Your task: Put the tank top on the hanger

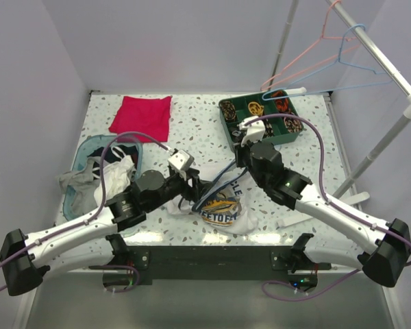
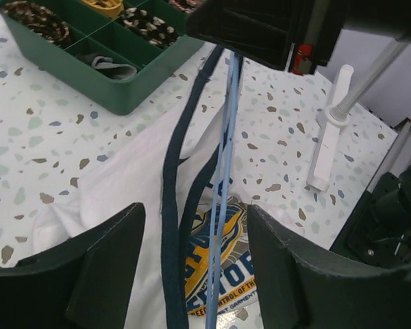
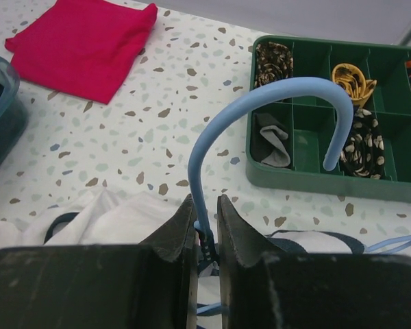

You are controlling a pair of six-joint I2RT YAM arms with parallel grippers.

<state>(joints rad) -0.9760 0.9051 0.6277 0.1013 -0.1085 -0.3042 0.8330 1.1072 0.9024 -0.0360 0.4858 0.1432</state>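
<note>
The white tank top (image 1: 222,216) lies crumpled on the table between the arms, graphic side up. Its navy straps (image 2: 171,205) run up toward my right gripper. The light-blue hanger (image 1: 216,184) is held up above the shirt. Its two thin wires (image 2: 226,157) pass between the fingers (image 2: 103,274) of my left gripper (image 2: 195,264), which is open and touches neither wire nor strap. My right gripper (image 3: 205,212) is shut on the hanger's neck, and the hook (image 3: 260,89) arcs up and to the right from the jaws. White shirt fabric (image 3: 116,216) bunches just to the left of them.
A green compartment tray (image 1: 227,122) holding small rolled items stands behind the right gripper. A red folded cloth (image 1: 142,114) lies at the back left. A blue basket (image 1: 89,142) of clothes sits on the left. A rack (image 1: 370,48) at the right carries pink and blue hangers.
</note>
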